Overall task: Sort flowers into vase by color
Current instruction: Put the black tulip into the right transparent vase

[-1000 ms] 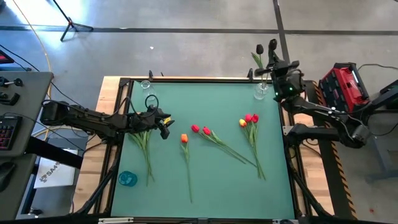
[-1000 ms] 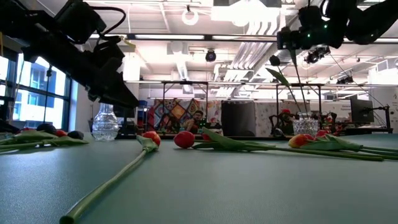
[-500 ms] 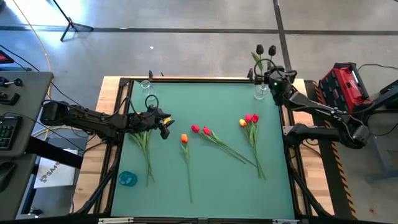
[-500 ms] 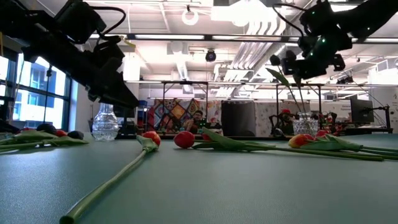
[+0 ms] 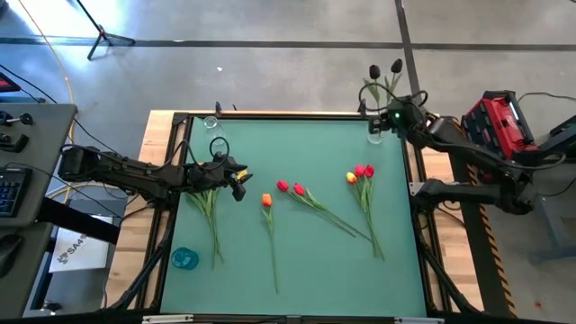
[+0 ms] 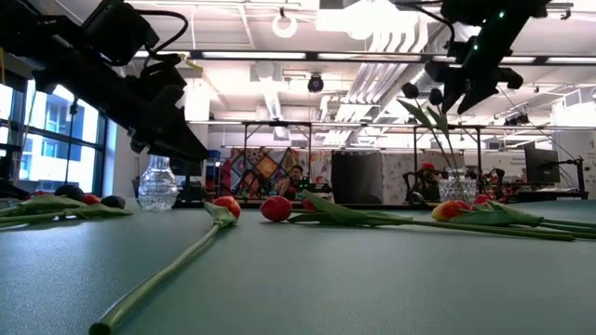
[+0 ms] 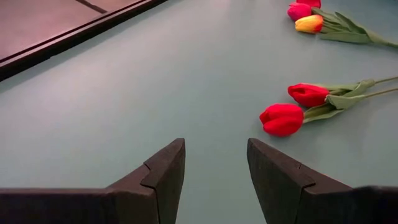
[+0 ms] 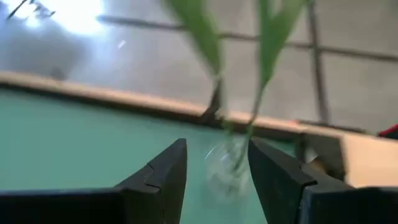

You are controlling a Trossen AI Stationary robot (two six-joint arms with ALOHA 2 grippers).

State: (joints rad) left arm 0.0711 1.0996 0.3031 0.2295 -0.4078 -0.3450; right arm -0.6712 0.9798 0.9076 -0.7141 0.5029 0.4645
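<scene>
The green table (image 5: 297,261) sits in a wooden frame on a grey concrete floor; across it, level with the top, a workshop hall shows with white ceiling ducts, lamps and a patterned hanging.

The right gripper (image 5: 399,119) hovers over the 1 o'clock corner, beside a glass vase (image 5: 377,133) that holds two dark tulips (image 5: 384,69) with green stems. Its fingers (image 8: 165,171) are parted and hold nothing; the vase shows blurred between them in the right wrist view.

The left gripper (image 5: 236,180) hangs low at 10 o'clock from the table's middle. Its fingers (image 7: 163,174) are spread apart, empty, over bare table.

At its 3 o'clock lie two red tulips (image 5: 290,188), heads side by side, stems running toward 4 o'clock. An orange tulip (image 5: 266,200) lies just beside them, stem pointing to 6 o'clock. Farther right is a bunch of red and yellow tulips (image 5: 361,173). Under the left arm lie more stems (image 5: 210,216).

A second glass vase (image 5: 210,123) stands at the 11 o'clock corner and a blue one (image 5: 184,259) at 8 o'clock.

A white sheet (image 5: 72,252) left of the table bears writing too small to read.
</scene>
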